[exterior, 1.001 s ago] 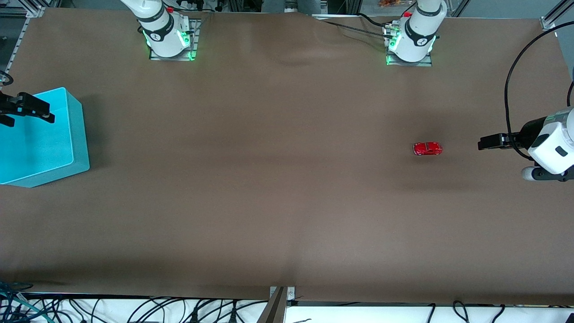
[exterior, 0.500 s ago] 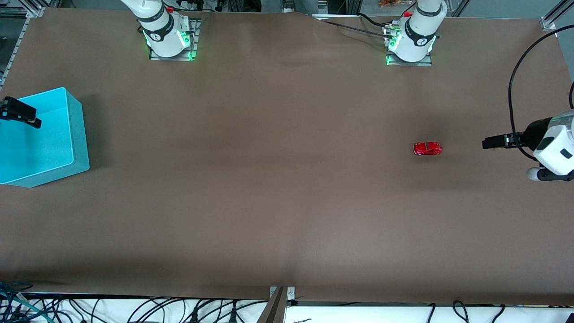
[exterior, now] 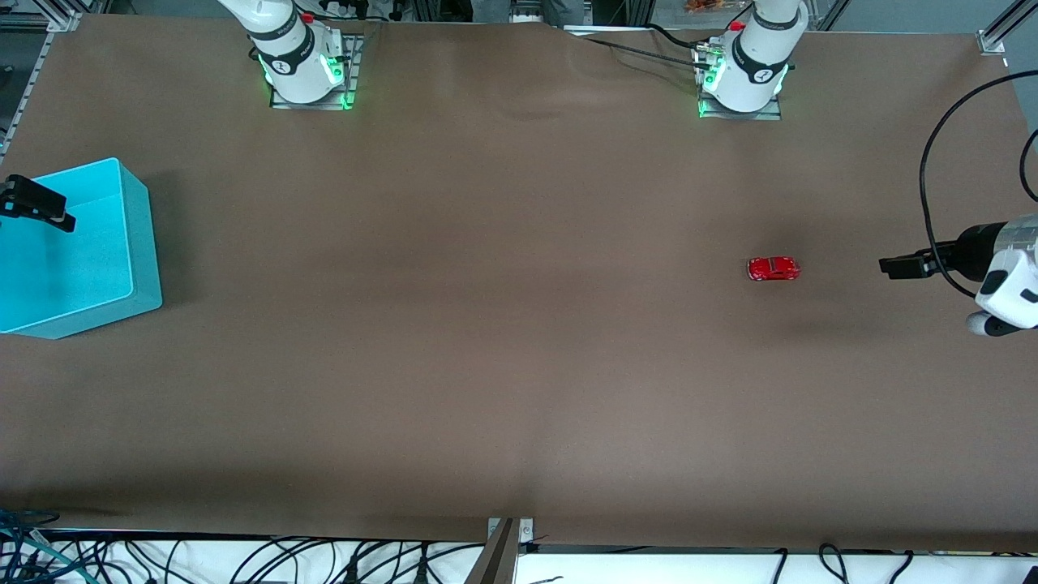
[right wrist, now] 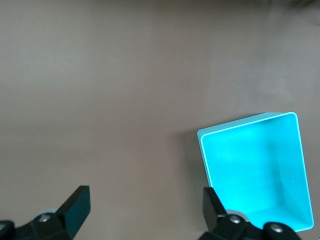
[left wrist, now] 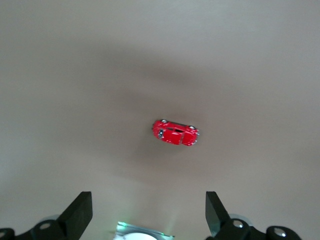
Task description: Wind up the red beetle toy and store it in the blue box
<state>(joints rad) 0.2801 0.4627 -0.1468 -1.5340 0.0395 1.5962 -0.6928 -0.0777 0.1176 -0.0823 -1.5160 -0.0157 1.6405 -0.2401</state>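
The red beetle toy (exterior: 774, 268) stands on its wheels on the brown table, toward the left arm's end. It also shows in the left wrist view (left wrist: 175, 133). My left gripper (exterior: 894, 266) is open and empty, up over the table between the toy and that end's edge; its open jaws frame bare table (left wrist: 148, 216). The blue box (exterior: 134, 235) stands at the right arm's end, open and empty. My right gripper (exterior: 34, 209) is open and empty over the box. In the right wrist view the gripper (right wrist: 145, 210) is beside the box (right wrist: 252, 170).
The two arm bases (exterior: 302, 61) (exterior: 742, 73) stand with green lights along the table's edge farthest from the front camera. A black cable (exterior: 932, 162) loops above the left arm's wrist. Brown table spreads between the toy and the box.
My left gripper has drawn back from the toy toward the table's end. My right gripper has pulled back over the box toward the table's end, then stayed still. The toy has not moved.
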